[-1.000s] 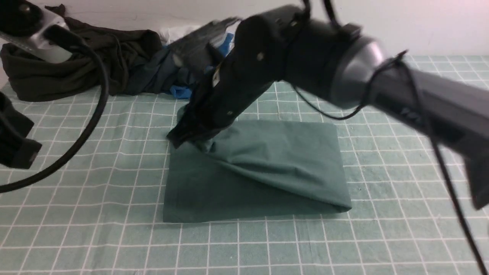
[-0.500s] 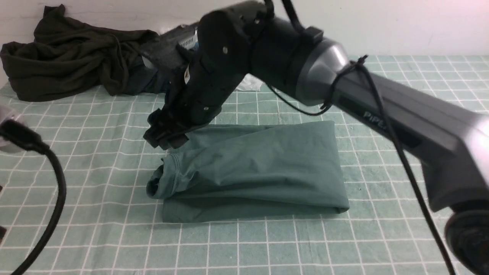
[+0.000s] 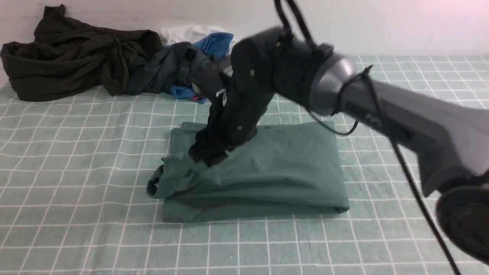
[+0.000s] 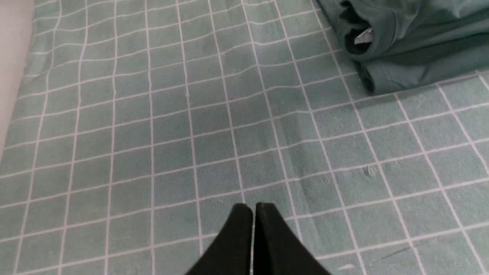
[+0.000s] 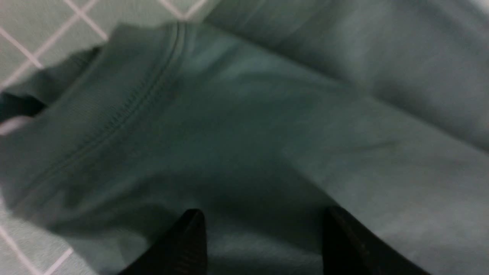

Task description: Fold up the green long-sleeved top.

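The green long-sleeved top [image 3: 275, 168] lies folded into a rough rectangle in the middle of the table, its ribbed collar bunched out at the near left corner [image 3: 160, 183]. My right gripper [image 3: 208, 154] hovers just over that left end, open, fingers apart above the cloth with nothing between them; its wrist view shows the top [image 5: 267, 114] and the gripper [image 5: 263, 233] close over it. My left gripper [image 4: 254, 208] is shut and empty above bare tablecloth, off to the side of the top's collar corner [image 4: 382, 42]. The left arm is out of the front view.
A very dark olive-black garment [image 3: 72, 53] and a dark navy-grey garment with blue and white cloth [image 3: 183, 65] are heaped at the back left. The green checked tablecloth [image 3: 76, 152] covers the table. The right arm [image 3: 382, 110] crosses above the table's right half.
My right gripper let go of the top's folded layer, which dropped with the collar bunched at the left, then moved back over the left end. The left arm withdrew from the front view.
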